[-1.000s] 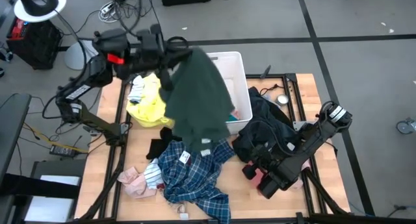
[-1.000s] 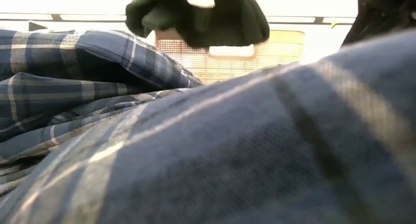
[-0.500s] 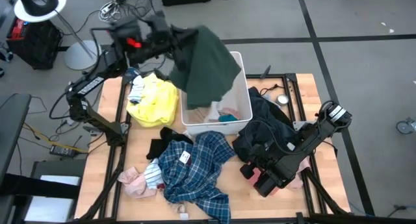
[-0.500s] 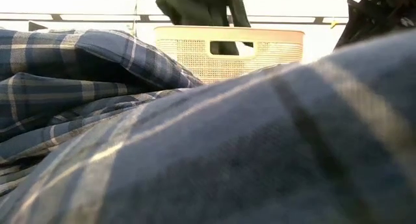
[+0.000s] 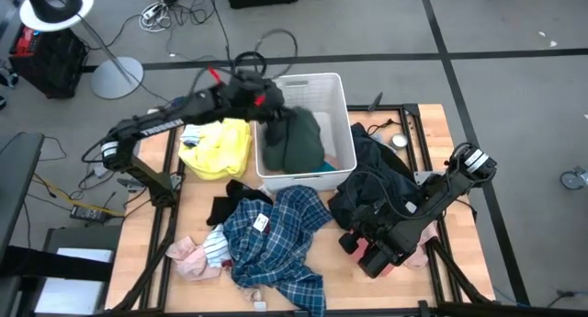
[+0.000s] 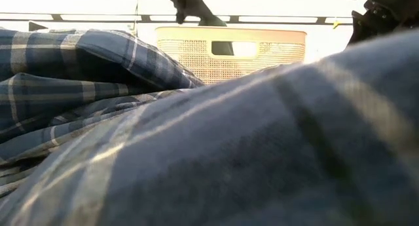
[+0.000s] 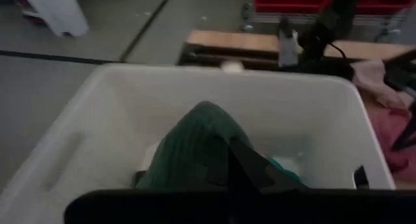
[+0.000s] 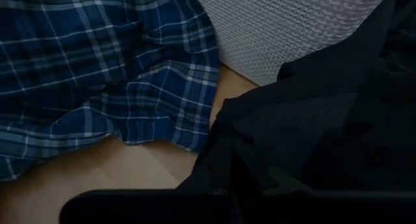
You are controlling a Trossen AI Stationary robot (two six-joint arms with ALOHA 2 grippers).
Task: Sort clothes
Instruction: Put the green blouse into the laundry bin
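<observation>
Overhead, the left tool point(image 5: 266, 101) reaches over the basket point(image 5: 340, 110), clamped on the dark green garment point(image 5: 299, 141).

My left gripper point(image 7: 229, 175) is pinched shut on the dark green garment point(image 7: 188, 152), which hangs into the white basket point(image 7: 84, 126). A teal piece point(image 7: 281, 167) lies beside it inside.

The left pincer point(image 5: 273, 115) has lowered the dark green garment point(image 5: 299, 141) into the basket point(image 5: 340, 106).
</observation>
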